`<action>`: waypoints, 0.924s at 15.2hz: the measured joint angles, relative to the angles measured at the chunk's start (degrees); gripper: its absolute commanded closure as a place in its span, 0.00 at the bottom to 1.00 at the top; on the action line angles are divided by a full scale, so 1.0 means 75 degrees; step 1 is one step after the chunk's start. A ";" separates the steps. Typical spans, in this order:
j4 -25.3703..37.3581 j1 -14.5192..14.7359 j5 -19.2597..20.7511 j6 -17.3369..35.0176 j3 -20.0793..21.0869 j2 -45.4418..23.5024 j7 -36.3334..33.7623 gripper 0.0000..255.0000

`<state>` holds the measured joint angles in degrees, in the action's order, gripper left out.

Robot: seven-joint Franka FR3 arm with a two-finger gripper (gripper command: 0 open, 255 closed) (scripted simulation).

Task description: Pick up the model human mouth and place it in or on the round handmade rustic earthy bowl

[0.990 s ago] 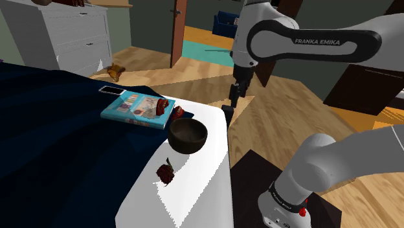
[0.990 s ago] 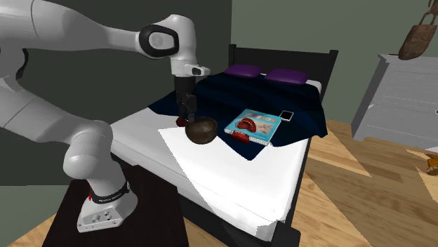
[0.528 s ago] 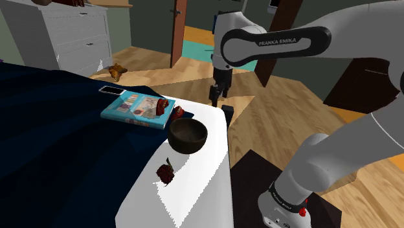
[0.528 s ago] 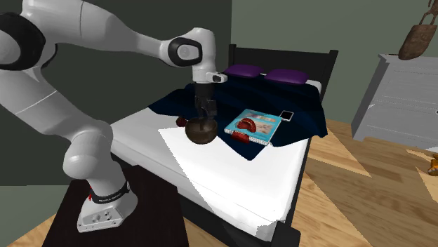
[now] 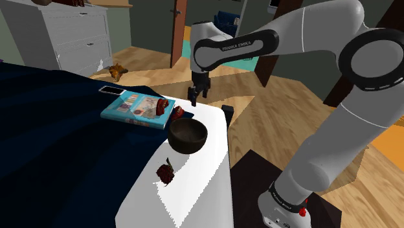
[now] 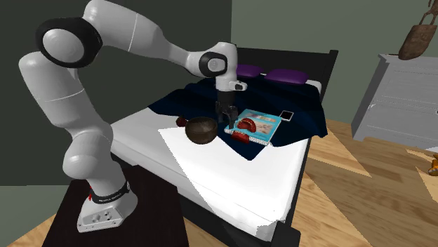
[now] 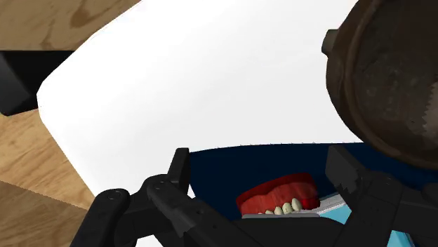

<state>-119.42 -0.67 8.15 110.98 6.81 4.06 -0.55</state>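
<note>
A red mouth model with pale teeth (image 7: 278,199) lies on the dark blue blanket, just below and between my open fingers. It lies at the near corner of a teal book (image 5: 137,109) as a small red piece (image 5: 179,113) (image 6: 241,137). The round brown bowl (image 5: 188,135) (image 6: 201,130) (image 7: 393,77) stands upright on the white sheet close beside it. My gripper (image 5: 196,98) (image 6: 227,117) (image 7: 261,175) hangs a little above the mouth model, open and holding nothing, between the bowl and the book.
A second red shape (image 5: 164,103) lies on the book cover, and a phone (image 5: 111,90) lies behind the book. A dark red clump (image 5: 166,173) rests on the white sheet in front of the bowl. The bed edge (image 5: 228,139) drops to wood floor; a white dresser (image 5: 71,35) stands behind.
The arm has swung toward the shoulder view's left, from beyond the bed's edge to over the bed by the book and bowl. The gripper stays open; nothing on the bed moved.
</note>
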 measured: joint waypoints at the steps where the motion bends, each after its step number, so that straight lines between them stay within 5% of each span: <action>1: 0.0280 0.0005 0.0040 0.0056 0.0014 -0.0331 -0.0049 0.00; 10: 0.2822 0.0161 0.0343 0.0153 0.0046 -0.2935 -0.0369 0.00; 14: 0.2824 0.0152 0.0389 0.0404 0.0021 -0.3183 -0.0392 0.00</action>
<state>-98.23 0.47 11.06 114.01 6.97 -19.82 -3.49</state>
